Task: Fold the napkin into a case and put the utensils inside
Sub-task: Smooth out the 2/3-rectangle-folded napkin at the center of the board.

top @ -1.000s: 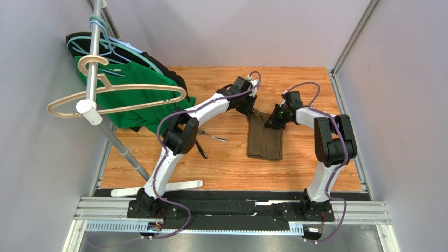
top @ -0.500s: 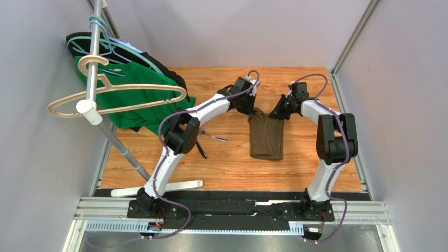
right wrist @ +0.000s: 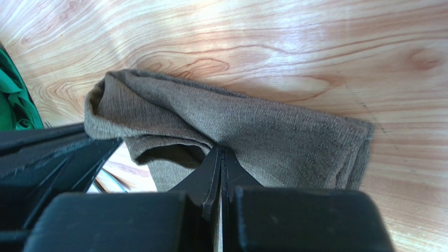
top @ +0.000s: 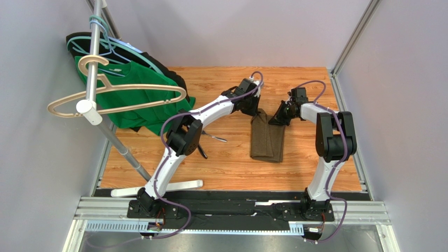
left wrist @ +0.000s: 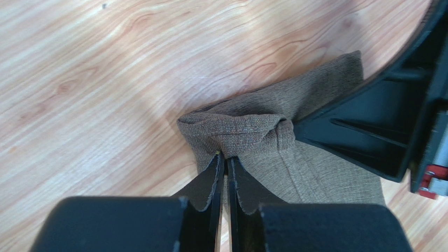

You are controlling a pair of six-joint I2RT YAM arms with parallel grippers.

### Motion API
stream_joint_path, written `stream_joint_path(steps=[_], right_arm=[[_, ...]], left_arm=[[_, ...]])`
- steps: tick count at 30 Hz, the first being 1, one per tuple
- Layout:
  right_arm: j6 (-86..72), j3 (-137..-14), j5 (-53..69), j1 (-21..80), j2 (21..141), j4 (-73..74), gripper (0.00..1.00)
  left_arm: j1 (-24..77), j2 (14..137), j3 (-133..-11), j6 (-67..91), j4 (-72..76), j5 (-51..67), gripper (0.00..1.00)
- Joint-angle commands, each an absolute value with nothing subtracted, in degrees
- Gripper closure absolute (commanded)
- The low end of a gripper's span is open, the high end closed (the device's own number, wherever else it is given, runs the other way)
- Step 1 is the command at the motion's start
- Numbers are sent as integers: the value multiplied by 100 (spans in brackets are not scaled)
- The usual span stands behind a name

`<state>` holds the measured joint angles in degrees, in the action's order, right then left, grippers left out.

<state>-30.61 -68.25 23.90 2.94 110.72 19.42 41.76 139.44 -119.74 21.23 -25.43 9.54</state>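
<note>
The olive-brown napkin [top: 267, 140] lies folded into a narrow long strip at the middle of the wooden table [top: 236, 168]. My left gripper [top: 257, 112] is at its far left corner, shut on a bunched fold of the napkin [left wrist: 247, 131]. My right gripper [top: 274, 120] is at the far right end, its jaws shut on a lifted top layer of the napkin [right wrist: 252, 126]. The two grippers stand close together. The utensils [top: 213, 138] lie on the wood left of the napkin, partly hidden under my left arm's elbow.
A green shirt [top: 134, 100] and a black garment hang on hangers from a metal rack [top: 94, 58] at the back left. The rack's white foot [top: 168, 186] lies near the table's front edge. Grey walls close in both sides.
My left gripper has closed on the napkin's far corner. My right gripper swung toward the far end and back onto the cloth; the napkin's far end is now bunched and lifted.
</note>
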Motion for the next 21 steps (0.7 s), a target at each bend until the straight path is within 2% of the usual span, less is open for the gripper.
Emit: stream_joint_path(steps=[1,14,20,21], right_arm=[[-3032,-6943,2382,290,11250,1819,100],[-3137,-6864,2365,264,10855,2012,100],[-3287,-6269,2521,281,10047,2136,89],[-3235,-6145,2540,290,9889,2144,84]], left_arm=[[4324,13957,-12278,2338,-2338,967,89],[4562,14344,-12542,2681,-2382,625,85],[4570,14396,-12603,2505,-2461,545,83],[4562,14388,-12595,2479,-2478,554,82]])
